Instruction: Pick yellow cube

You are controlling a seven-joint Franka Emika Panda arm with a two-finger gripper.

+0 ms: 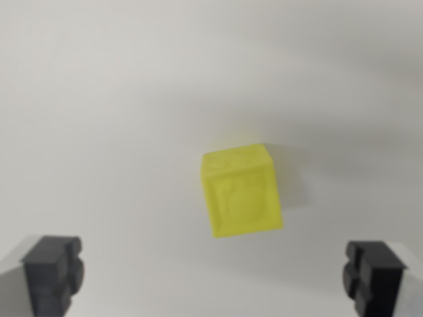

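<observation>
Yellow cube [241,191] sits alone on the plain white counter [99,99], ahead of the fingers [53,274] and between their two lines, nearer the wrist view's right pad than the left one. Fingers spread wide, holding nothing, one dark pad at each bottom corner of the view; gap far wider than the cube. No contact, cube well clear of both pads. Cube is turned a bit, its faces not square to the pads.

Handling, judged: looks like a small moulded plastic block, light, rigid, embossed front face, probably a bit slick. Not fragile. Best hold is on two opposite flat side faces, at mid height, not on corners. Wrist likely needs a slight yaw and a shift toward the wrist view's right to centre it before closing
</observation>
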